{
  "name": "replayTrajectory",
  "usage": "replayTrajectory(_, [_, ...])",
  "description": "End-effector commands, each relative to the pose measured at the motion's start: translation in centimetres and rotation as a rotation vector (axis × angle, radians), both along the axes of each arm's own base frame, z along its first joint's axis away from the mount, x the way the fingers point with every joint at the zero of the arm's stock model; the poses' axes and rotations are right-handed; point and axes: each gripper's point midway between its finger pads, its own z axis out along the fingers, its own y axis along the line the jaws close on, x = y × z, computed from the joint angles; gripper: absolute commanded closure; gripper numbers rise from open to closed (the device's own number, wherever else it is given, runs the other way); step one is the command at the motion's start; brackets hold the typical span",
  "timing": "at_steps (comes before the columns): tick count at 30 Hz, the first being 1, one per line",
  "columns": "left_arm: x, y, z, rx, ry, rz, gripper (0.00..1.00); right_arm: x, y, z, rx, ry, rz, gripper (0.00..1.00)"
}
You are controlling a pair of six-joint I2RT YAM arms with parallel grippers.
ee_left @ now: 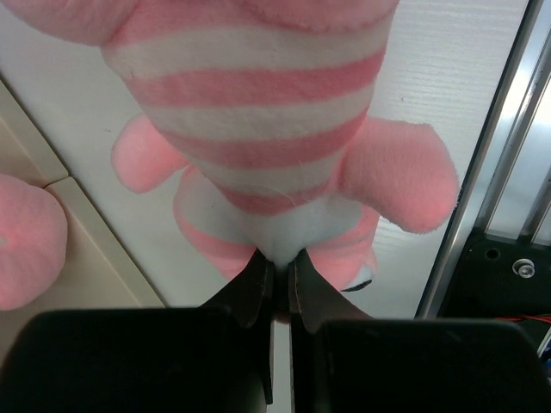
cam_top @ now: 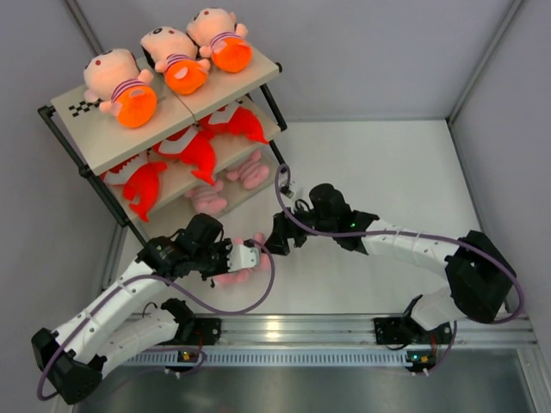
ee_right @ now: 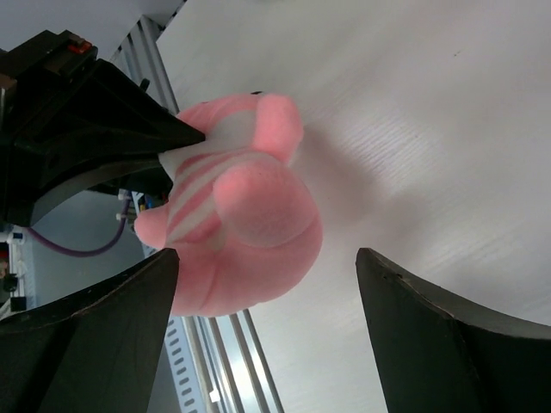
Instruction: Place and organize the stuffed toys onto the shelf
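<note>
- The left pincer (ee_left: 280, 284) is nearest, its jaws together on a pinch of white fabric at the neck of the pink striped plush (ee_left: 258, 112).
- That plush sits low at the worktop (cam_top: 387, 181), just in front of the shelf (cam_top: 95, 142) and between the two arms. I cannot tell whether it touches the surface.
- The right pincer (ee_right: 263, 258) stands wide apart, one finger on either side of the plush's legs, gripping nothing.
- The plush looks light, soft and squashy. A thin fabric pinch could slip, so the striped middle seems the surer hold.
- Two pink plush (cam_top: 208, 198) lie on the bottom tier, with red fish (cam_top: 198, 151) on the tier above.
</note>
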Motion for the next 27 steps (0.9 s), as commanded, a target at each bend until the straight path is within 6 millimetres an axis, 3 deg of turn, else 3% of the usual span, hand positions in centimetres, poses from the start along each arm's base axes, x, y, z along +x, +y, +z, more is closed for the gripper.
replayTrajectory(1, [0.3, -0.8, 1.6, -0.038, -0.026, -0.03, 1.0, 0.4, 2.8, 4.2, 0.162, -0.095, 0.083, 0.16])
replayTrajectory(3, [0.4, -0.9, 1.9, -0.045, -0.033, -0.028, 1.0, -0.4, 3.9, 3.3, 0.159, -0.072, 0.121, 0.18])
replayTrajectory(6, [0.5, -0.9, 2.2, -0.047, -0.043, -0.022, 1.0, -1.7, 5.2, 2.7, 0.175, -0.053, 0.171, 0.3])
replayTrajectory(7, [0.7, -0.8, 2.4, -0.049, -0.053, -0.019, 1.0, -2.0, 5.4, 2.7, 0.189, -0.049, 0.178, 0.44])
replayTrajectory(9, [0.8, -0.8, 2.7, -0.053, -0.062, -0.008, 1.0, -2.4, 5.7, 3.3, 0.235, -0.034, 0.175, 0.63])
replayTrajectory(10, [1.0, -0.5, 2.8, -0.044, -0.071, 0.013, 1.0, -2.5, 5.7, 3.4, 0.244, -0.028, 0.174, 0.8])
replayTrajectory(13, [1.8, 0.6, 4.0, -0.037, -0.124, 0.107, 0.98, -2.5, 5.5, 4.1, 0.262, -0.033, 0.148, 0.99])
replayTrajectory(15, [2.5, 1.4, 5.2, -0.033, -0.181, 0.154, 0.62, -2.6, 5.5, 4.3, 0.266, -0.041, 0.11, 1.0])
replayTrajectory(18, [3.9, 3.2, 7.6, -0.008, -0.29, 0.256, 0.26, -2.6, 5.8, 4.7, 0.294, -0.028, 0.037, 1.0])
replayTrajectory(22, [3.9, 5.7, 11.8, -0.001, -0.394, 0.348, 0.13, -2.0, 6.1, 6.3, 0.404, -0.001, -0.081, 1.0])
replayTrajectory(23, [3.6, 6.1, 14.3, -0.042, -0.442, 0.363, 0.11, -2.4, 6.4, 7.0, 0.448, 0.019, -0.089, 1.0])
replayTrajectory(25, [2.7, 7.2, 16.1, -0.061, -0.47, 0.383, 0.05, -1.9, 6.9, 7.7, 0.49, 0.023, -0.14, 1.0])
replayTrajectory(26, [2.2, 7.7, 18.4, -0.111, -0.519, 0.4, 0.03, -1.9, 7.4, 8.2, 0.523, 0.027, -0.17, 1.0])
replayTrajectory(27, [2.0, 8.3, 19.3, -0.126, -0.545, 0.421, 0.02, -1.9, 7.8, 8.3, 0.533, 0.034, -0.184, 1.0])
